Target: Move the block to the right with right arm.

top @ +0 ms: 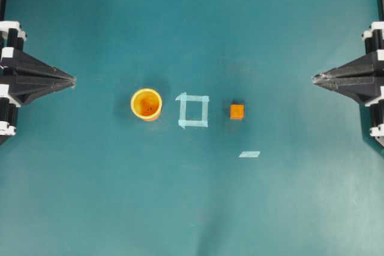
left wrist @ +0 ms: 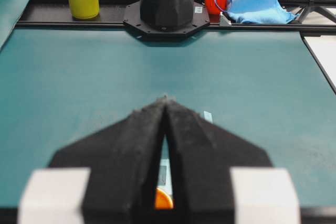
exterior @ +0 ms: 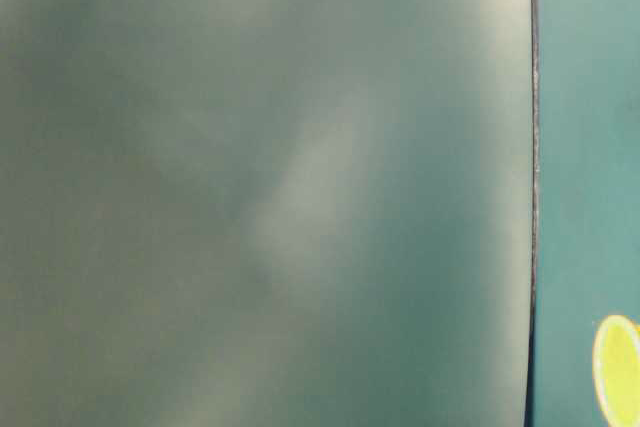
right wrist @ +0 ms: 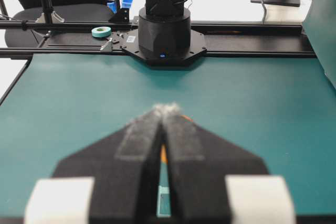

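Nothing has been handled: the task stands at its opening step, with both arms parked at opposite edges of the teal table mat (top: 90, 196). The right arm's black two-fingered pincer (top: 315, 78), tapering to a point, has its fingers pressed together and grips nothing; its own wrist view shows the two black fingers meeting at the tip with only a thin slit behind. The small plain-faced orange cube (top: 237, 111) sits well ahead of that tip, toward the middle of the table and slightly off the line on which the pincer points, with bare mat between them. Just beyond the cube, farther from the right pincer, lies a square outline of pale-blue tape (top: 193, 111), and beyond that the round yellow-orange plastic cup (top: 146, 104); a loose strip of pale tape (top: 249, 154) lies near the cube. The left arm's matching black pincer (top: 72, 80) is likewise closed and empty, nearest the cup. The next move would likely call for the right pincer to part, reach forward, descend over the cube and close on it.
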`<action>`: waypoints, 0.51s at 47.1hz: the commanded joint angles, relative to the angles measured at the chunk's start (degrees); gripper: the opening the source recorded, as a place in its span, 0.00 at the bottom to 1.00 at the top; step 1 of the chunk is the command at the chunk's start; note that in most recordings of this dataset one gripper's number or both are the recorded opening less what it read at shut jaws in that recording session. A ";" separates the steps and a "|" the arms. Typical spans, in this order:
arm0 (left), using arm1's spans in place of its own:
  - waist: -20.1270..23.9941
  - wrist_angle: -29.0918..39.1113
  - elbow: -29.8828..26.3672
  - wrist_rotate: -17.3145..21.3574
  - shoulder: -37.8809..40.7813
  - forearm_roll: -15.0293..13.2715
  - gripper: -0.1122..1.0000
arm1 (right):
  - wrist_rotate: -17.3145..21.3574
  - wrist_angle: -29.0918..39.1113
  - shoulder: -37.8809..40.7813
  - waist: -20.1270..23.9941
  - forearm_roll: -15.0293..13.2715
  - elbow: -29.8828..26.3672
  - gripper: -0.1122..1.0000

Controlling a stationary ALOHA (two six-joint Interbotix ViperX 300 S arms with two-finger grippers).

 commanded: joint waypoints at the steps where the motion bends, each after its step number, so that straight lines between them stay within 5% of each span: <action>1: 0.00 1.76 -2.02 -0.18 0.35 0.53 0.10 | 0.62 -0.18 0.44 0.00 0.09 -1.76 0.10; 24: 0.00 4.48 -2.46 -0.26 0.00 0.53 0.10 | 0.62 3.16 6.86 -1.76 0.53 -4.39 0.12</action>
